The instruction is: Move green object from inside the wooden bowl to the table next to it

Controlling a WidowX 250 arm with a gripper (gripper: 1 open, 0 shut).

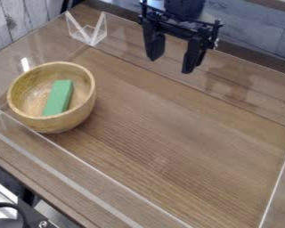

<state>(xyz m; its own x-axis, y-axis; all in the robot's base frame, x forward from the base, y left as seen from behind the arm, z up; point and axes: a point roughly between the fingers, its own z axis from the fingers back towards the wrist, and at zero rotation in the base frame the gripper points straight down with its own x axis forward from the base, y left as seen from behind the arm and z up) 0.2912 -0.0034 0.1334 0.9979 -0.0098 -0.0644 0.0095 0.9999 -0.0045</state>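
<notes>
None of the task is done yet, judging by how things lie. The green block [58, 97] lies flat inside the wooden bowl [26, 119], slanted along the bowl's floor, with nothing gripping it.

The claw [175, 50] hangs near the top of the view, well apart from the bowl and to its right, pointing down. Its two dark fingers stand apart with open space between them; it carries nothing.

Remaining, as a judgement: bring the claw over the bowl, lower it past the rim, close on the block, lift it clear, and set it down on the tabletop [181, 142] beside the bowl.

Surroundings: a low clear acrylic wall [145, 220] runs around the tabletop edge. A small clear bracket-like piece [85, 29] stands at the back edge, away from the bowl. The wood surface to the right of the bowl is bare, so a placing spot is available.

Obstacles: nothing lies between claw and bowl. The thick bowl rim is the likely nuisance, since the block lies low and the fingers must clear the rim both ways.
</notes>
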